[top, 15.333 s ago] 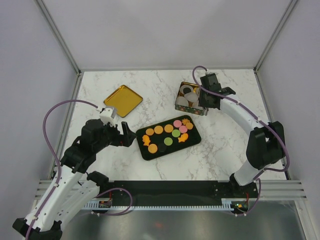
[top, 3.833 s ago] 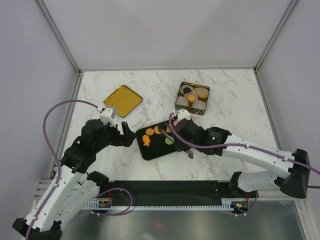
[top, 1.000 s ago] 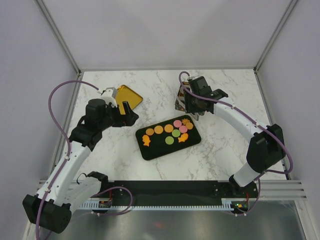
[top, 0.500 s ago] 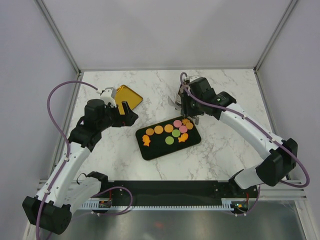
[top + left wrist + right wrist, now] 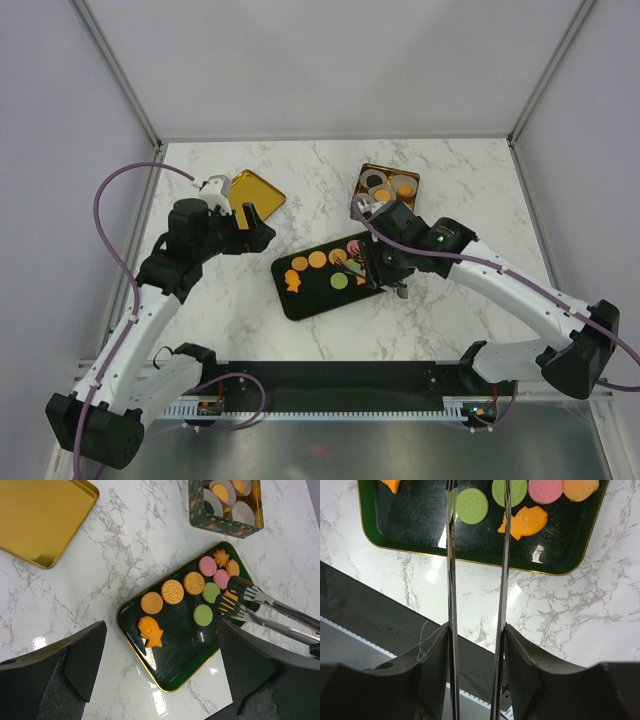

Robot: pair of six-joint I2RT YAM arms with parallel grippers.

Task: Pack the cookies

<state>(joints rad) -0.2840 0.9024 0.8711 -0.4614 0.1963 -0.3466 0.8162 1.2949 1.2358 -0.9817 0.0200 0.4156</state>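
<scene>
Several cookies [image 5: 172,591], orange, pink and green, round, fish and flower shaped, lie on the black tray [image 5: 312,303]. My right gripper [image 5: 477,630] is shut on the handles of metal tongs [image 5: 451,580], whose two blades stand apart. In the left wrist view the tongs [image 5: 260,600] have their forked tips over an orange cookie [image 5: 230,596] at the tray's right end; I cannot tell if they touch it. Above the table left of the tray, my left gripper [image 5: 258,228] hangs open with nothing in it. The tin [image 5: 385,188] holds white paper cups, some with cookies in them.
The tin's gold lid [image 5: 252,192] lies upside down at the back left, just behind my left gripper. In the top view my right arm [image 5: 500,275] stretches across the table's right side. The black rail at the near edge shows in the right wrist view [image 5: 380,630].
My right arm has swung with the tongs from over the tin down to the tray's right end. The left arm has moved a little.
</scene>
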